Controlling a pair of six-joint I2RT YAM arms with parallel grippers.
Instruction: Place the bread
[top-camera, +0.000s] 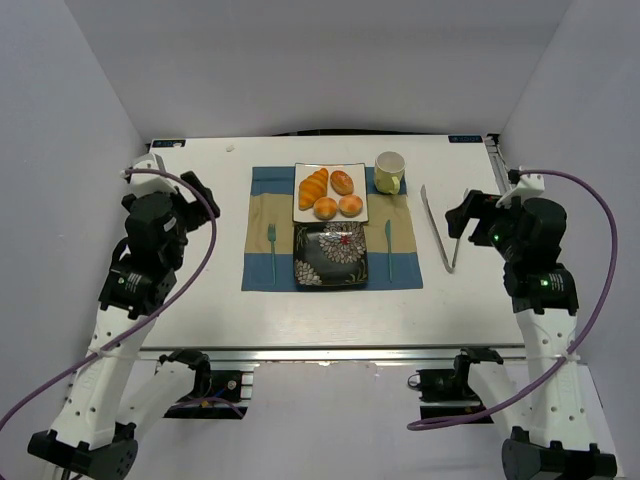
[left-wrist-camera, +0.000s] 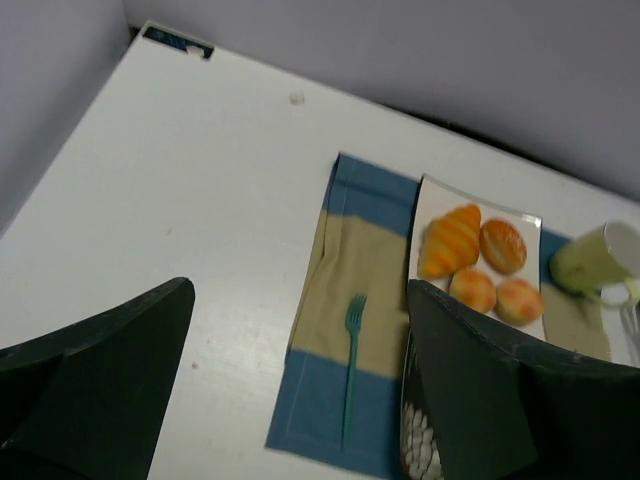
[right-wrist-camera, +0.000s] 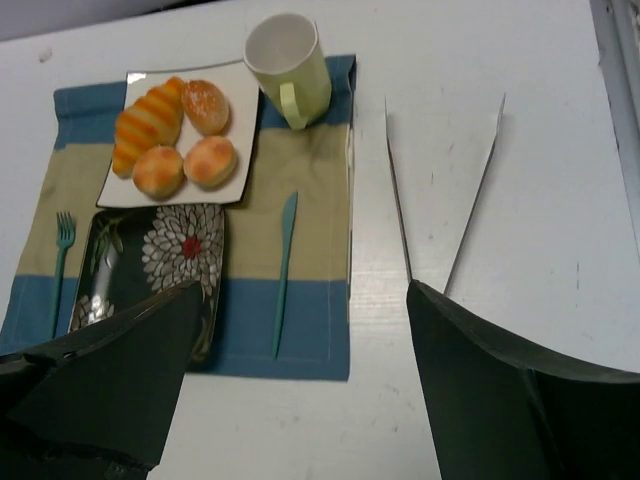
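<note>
1. The bread (top-camera: 350, 205) sits on the white square plate (top-camera: 300, 216), in its near row on the side toward the mug (top-camera: 389, 172). It touches a second round bun (top-camera: 325, 208) beside it.
2. Behind those two lie a ridged croissant (top-camera: 313, 187) and a browner oval roll (top-camera: 343, 182), so the plate is crowded.
3. From above, the white plate stands at the far end of a blue and tan placemat (top-camera: 262, 230), with a dark flowered plate (top-camera: 330, 255) just in front of it. A green fork (top-camera: 272, 250) lies left of the dark plate and a green knife (top-camera: 389, 248) lies right of it.
4. Only the top view shows both arms, one at each side of the table (top-camera: 200, 300) and well apart from the food.
5. The left gripper (left-wrist-camera: 300, 400) is released, its fingers spread wide with nothing between them. Its camera catches the fork and all four breads, but one finger hides most of the dark plate.
6. The right gripper (right-wrist-camera: 300, 390) is likewise spread and empty. Its camera shows what the left one misses: the knife full length, the inside of the mug, and metal tongs (right-wrist-camera: 440, 200) lying splayed in a V on the bare table right of the mat.
</note>
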